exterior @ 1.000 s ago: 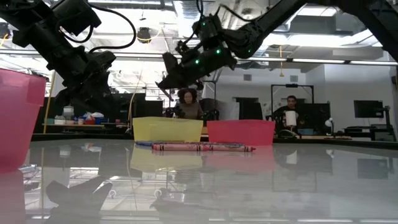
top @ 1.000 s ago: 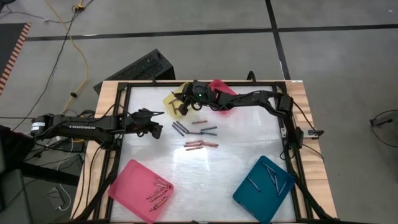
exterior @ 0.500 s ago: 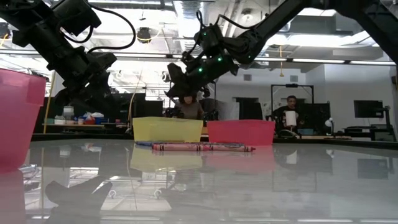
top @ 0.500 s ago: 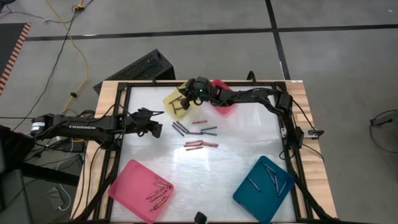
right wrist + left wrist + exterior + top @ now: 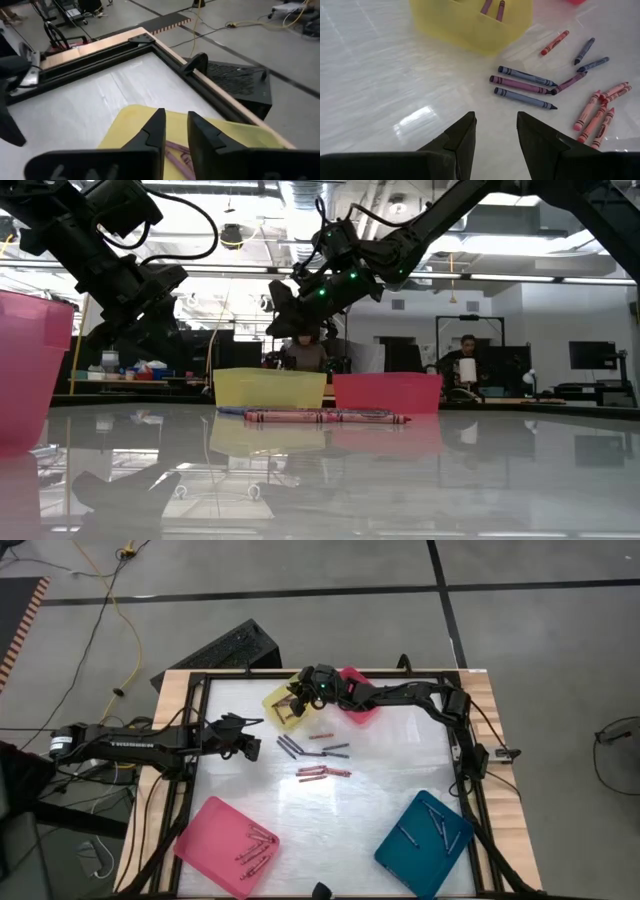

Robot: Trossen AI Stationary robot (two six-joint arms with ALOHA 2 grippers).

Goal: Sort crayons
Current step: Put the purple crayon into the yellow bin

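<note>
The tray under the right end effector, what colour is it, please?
Yellow tray; clearest in the right wrist view.

Two dark, near-black arms of jointed segments. Left arm (image 5: 130, 740) long and slim, with white lettering along one link and a pale cylindrical end cap at its base. Right arm (image 5: 410, 698) matte black, with green indicator lights glowing near the wrist. Black cables looped loosely beside the upper links in the low view. Left gripper (image 5: 495, 137) and right gripper (image 5: 175, 131) alike: two flat, wedge-shaped dark fingers with squared, angular edges.
</note>
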